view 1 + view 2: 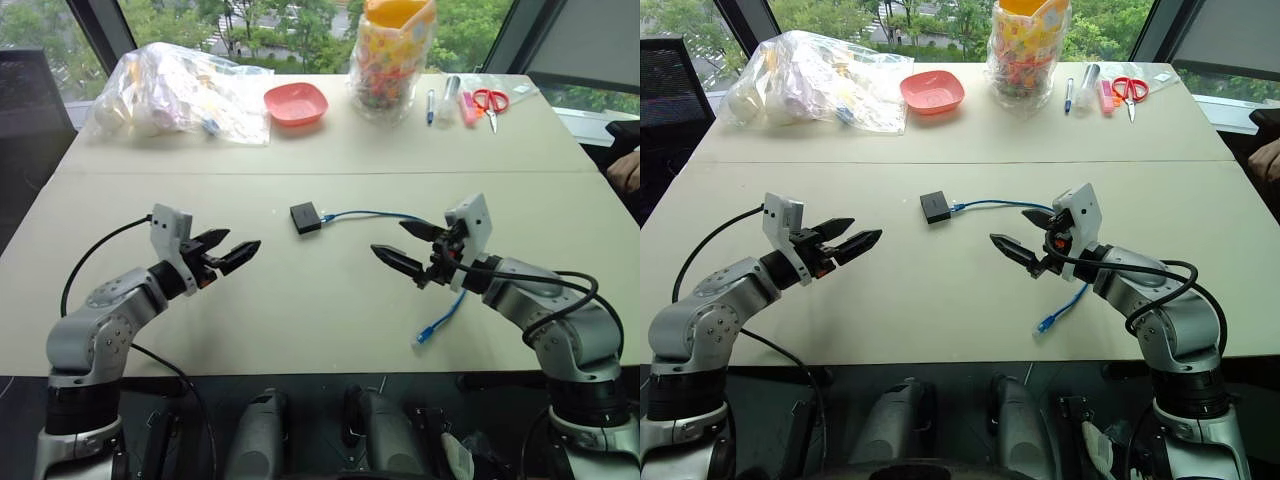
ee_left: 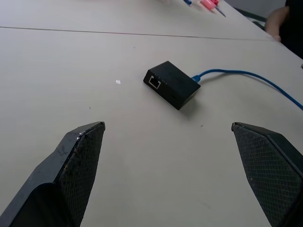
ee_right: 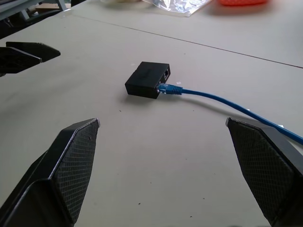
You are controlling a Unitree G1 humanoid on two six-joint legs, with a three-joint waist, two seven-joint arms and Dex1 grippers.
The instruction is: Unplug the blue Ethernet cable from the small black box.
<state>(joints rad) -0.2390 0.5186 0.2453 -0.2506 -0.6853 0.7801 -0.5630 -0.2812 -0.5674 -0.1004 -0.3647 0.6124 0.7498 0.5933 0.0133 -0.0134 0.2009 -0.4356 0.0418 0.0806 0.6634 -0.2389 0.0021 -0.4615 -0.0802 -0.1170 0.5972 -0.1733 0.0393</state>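
Note:
The small black box (image 1: 305, 217) lies on the beige table near its middle. The blue Ethernet cable (image 1: 372, 214) is plugged into the box's right side, runs right under my right gripper, and ends with a free plug (image 1: 424, 335) near the table's front edge. My left gripper (image 1: 226, 250) hovers open to the left of the box, fingers pointing toward it. Right of the box, my right gripper (image 1: 412, 246) hovers open above the cable. The left wrist view shows the box (image 2: 171, 84) with an empty port facing it. In the right wrist view the plug sits in the box (image 3: 148, 79).
At the table's far side lie a clear plastic bag of items (image 1: 175, 92), a red bowl (image 1: 296, 103), a jar of colourful pieces (image 1: 392, 60), pens (image 1: 447, 102) and red-handled scissors (image 1: 491, 102). A person's hand (image 1: 626, 172) rests at the right edge.

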